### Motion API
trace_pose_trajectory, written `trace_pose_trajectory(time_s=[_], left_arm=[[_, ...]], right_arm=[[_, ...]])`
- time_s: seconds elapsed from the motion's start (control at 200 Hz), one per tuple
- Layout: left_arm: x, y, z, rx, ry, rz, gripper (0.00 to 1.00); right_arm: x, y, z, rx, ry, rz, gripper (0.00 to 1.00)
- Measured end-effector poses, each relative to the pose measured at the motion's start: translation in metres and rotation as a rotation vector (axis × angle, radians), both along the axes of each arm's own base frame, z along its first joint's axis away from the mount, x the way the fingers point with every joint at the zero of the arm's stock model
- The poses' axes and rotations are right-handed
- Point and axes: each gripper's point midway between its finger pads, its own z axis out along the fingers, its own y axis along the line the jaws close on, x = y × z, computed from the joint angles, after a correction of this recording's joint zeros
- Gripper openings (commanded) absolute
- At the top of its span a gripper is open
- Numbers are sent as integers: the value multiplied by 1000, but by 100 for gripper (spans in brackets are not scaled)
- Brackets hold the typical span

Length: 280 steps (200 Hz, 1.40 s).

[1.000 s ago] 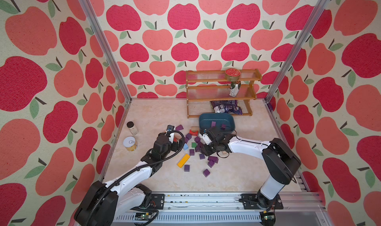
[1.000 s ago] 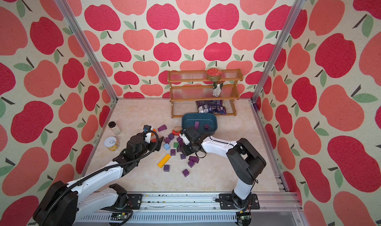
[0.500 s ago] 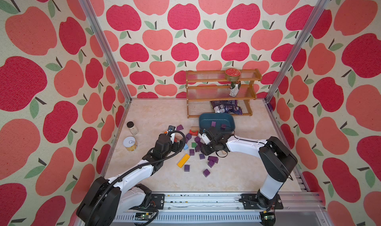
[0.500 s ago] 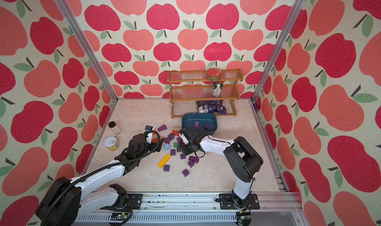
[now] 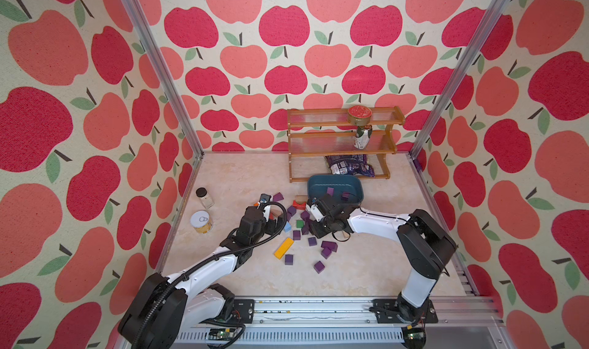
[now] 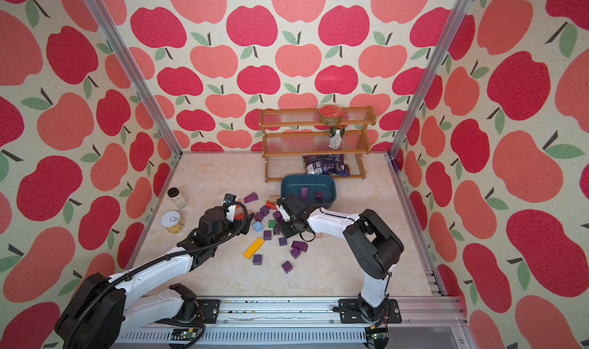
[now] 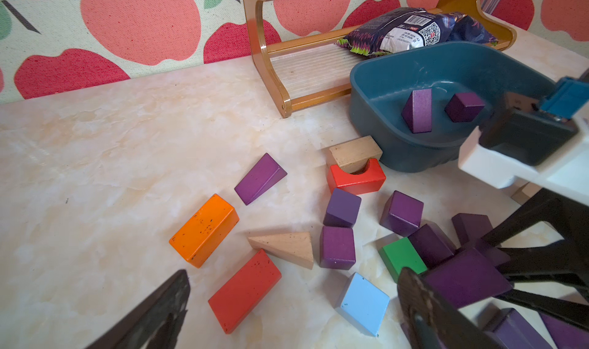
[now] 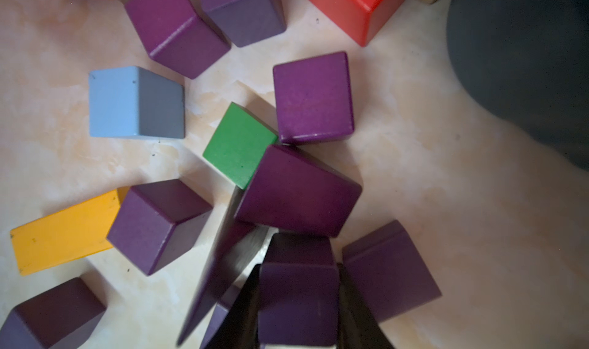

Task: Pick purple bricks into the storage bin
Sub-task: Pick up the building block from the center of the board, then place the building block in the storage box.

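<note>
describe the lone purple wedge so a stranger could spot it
Find the teal storage bin in front of the wooden rack. To its left, beyond the red arch block, lies the purple wedge. Unlike the purple cubes nearby, it has a sloping face and touches no other block.

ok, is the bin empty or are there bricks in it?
Not empty: a tall purple brick and a purple cube sit inside the bin. Both top views show them too.
</note>
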Motion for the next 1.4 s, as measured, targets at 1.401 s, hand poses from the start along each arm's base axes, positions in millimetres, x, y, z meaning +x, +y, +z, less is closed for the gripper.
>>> trace_pose_trajectory(time_s=[1.401], left_arm=[[2, -1, 4, -3, -6, 1, 99]], right_arm=[[130, -27, 120, 145, -273, -197, 27]])
